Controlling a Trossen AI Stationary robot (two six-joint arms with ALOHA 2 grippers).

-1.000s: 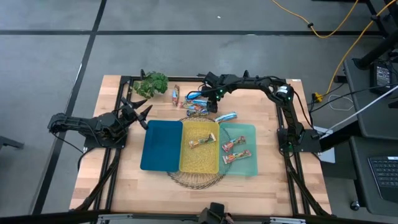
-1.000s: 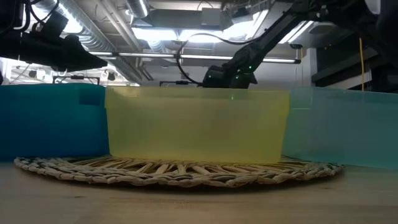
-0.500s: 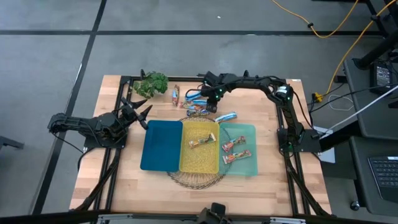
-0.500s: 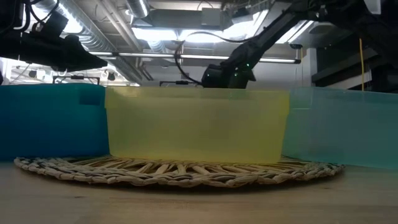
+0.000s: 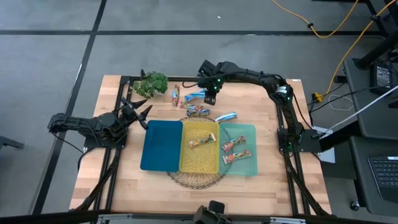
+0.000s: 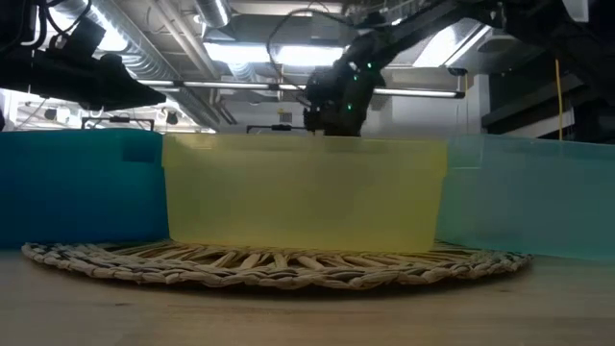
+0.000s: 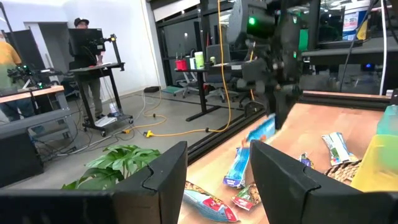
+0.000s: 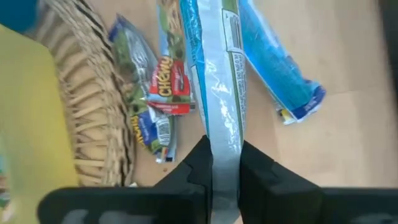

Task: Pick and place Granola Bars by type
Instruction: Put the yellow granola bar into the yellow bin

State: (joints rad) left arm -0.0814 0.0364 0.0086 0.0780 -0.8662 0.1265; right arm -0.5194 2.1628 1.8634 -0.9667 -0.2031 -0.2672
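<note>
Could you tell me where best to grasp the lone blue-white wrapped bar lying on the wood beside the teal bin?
Pinch the blue-white wrapped bar across its narrow middle, coming from straight above: it lies flat on bare wood beside the translucent teal bin.

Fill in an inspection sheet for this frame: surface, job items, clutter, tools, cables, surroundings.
Surface: wooden table with a woven mat under three bins.
Job's things: loose granola bars beyond the bins; one bar in the yellow bin, two in the pale green bin; the blue bin holds none.
Clutter: green plant at the far edge.
Grippers: right tool shut on a blue-white bar, lifted; left tool open, waiting beside the blue bin.
Cables: yellow cable on the floor.
Surroundings: person at a desk.
</note>
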